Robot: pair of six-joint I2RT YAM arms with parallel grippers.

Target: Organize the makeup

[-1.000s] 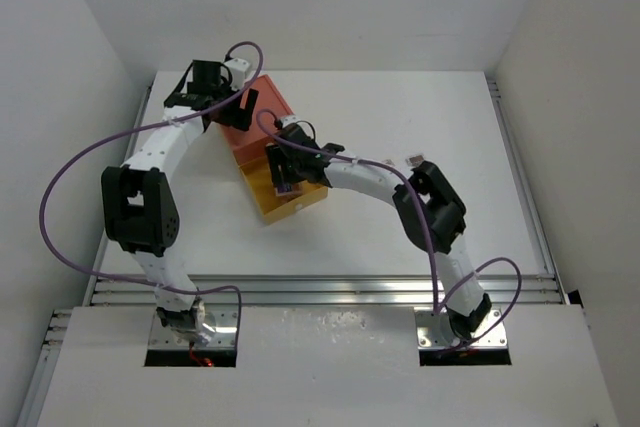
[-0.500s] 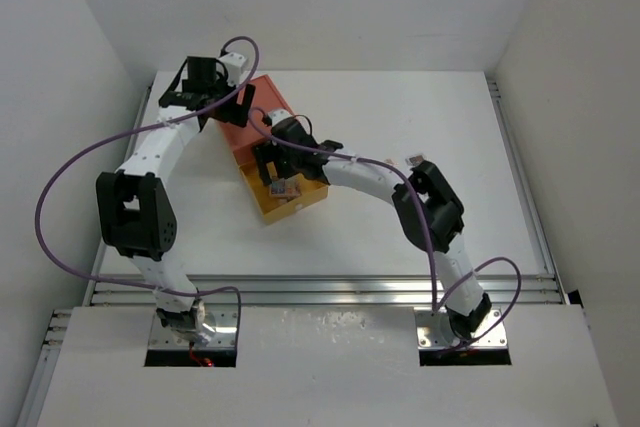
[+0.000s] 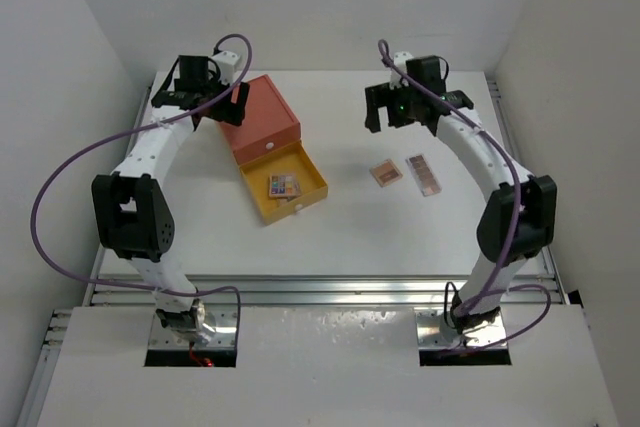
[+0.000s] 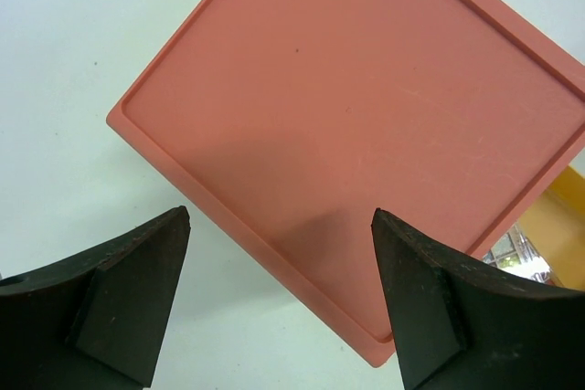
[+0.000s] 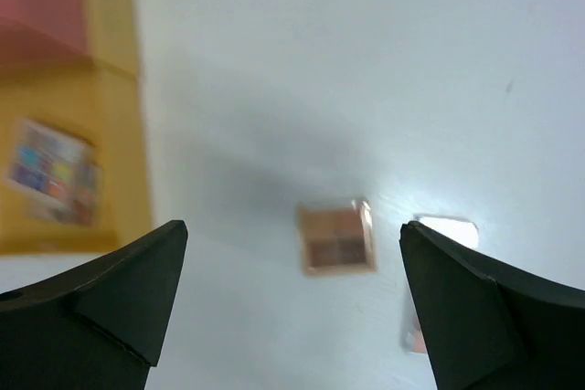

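The left hand (image 3: 218,99) has barely shifted in the last second, only drawing slightly toward the far left corner of the drawer box (image 3: 262,114). The larger change is over the yellow drawer (image 3: 313,190), which is pulled open toward the near right. A second ago the right arm was reaching into it. That arm is now gone, and the multicoloured palette (image 3: 283,187) lies flat and uncovered inside the drawer. The right hand (image 3: 403,119) has swung across to the far right of the table (image 3: 400,232).

It looks as though one piece of makeup has been put away and the right arm is heading for the next. Two pieces are left out on the right half of the table: a square palette (image 3: 386,173) and, just beside it on the right, a long palette (image 3: 424,174). No brushes or pencils can be seen.

The left hand is spread wide and holds nothing. In its wrist view it hangs over the near corner of the coral lid, and it does not touch the box. The right hand is also spread wide and holds nothing. It hovers above the table on the far side of the two palettes. Its blurred wrist view frames the square palette between the fingers.
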